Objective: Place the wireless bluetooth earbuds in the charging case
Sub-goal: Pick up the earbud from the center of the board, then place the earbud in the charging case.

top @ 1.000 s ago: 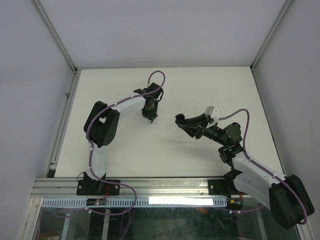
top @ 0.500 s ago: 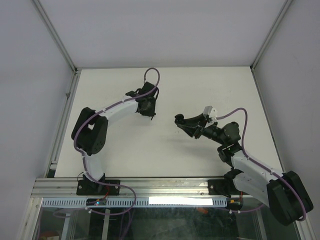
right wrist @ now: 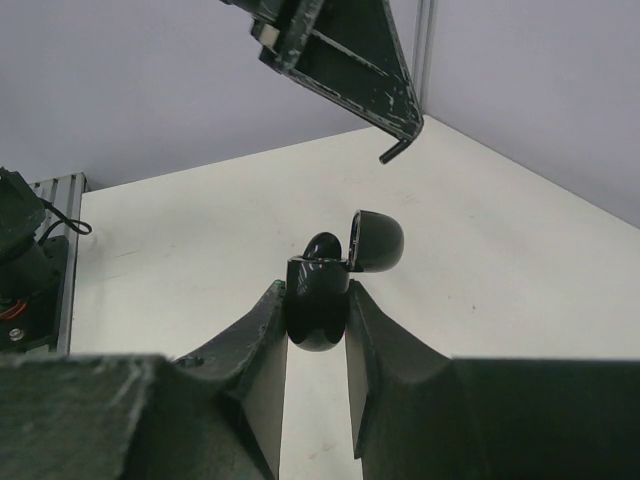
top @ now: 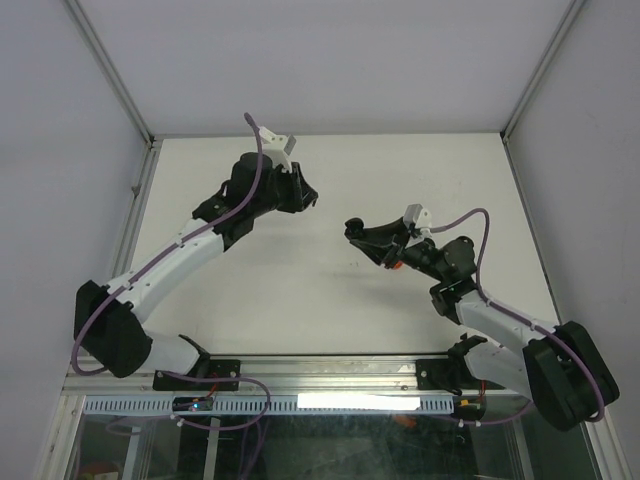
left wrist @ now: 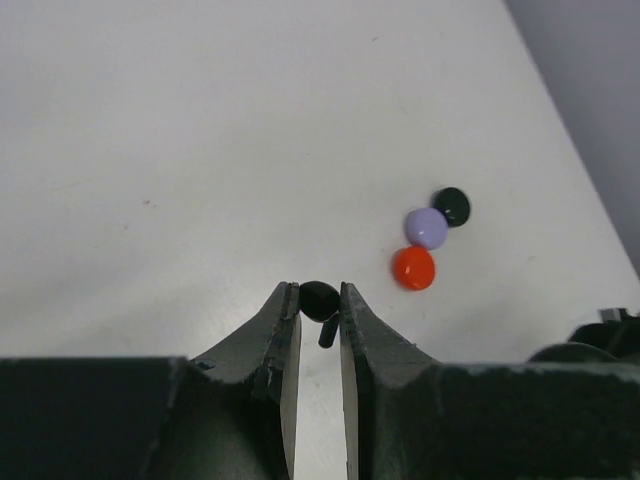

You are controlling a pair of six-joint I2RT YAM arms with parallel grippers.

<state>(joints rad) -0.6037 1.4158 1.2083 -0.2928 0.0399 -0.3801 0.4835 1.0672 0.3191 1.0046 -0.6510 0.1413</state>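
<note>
My left gripper (left wrist: 319,290) is shut on a small black earbud (left wrist: 320,300), its stem hanging down between the fingers, high above the table. In the right wrist view that earbud's stem (right wrist: 396,151) pokes out under the left fingers (right wrist: 350,60), up and beyond the case. Shut on an open black charging case (right wrist: 318,295), my right gripper (right wrist: 317,285) holds it off the table. The lid (right wrist: 378,240) is flipped back to the right and one black earbud (right wrist: 322,246) sits in the case. From above, the left gripper (top: 306,198) is left of and behind the right gripper (top: 352,228).
Three small round cases lie together on the white table: black (left wrist: 451,206), pale purple (left wrist: 426,228) and red (left wrist: 414,268). In the top view the red case (top: 397,266) peeks out beside the right arm. Grey walls and metal rails bound the table.
The left arm has stretched out and turned its wrist, its gripper moving back, now pointing right toward the right gripper. The right gripper with the case shifted slightly left.
</note>
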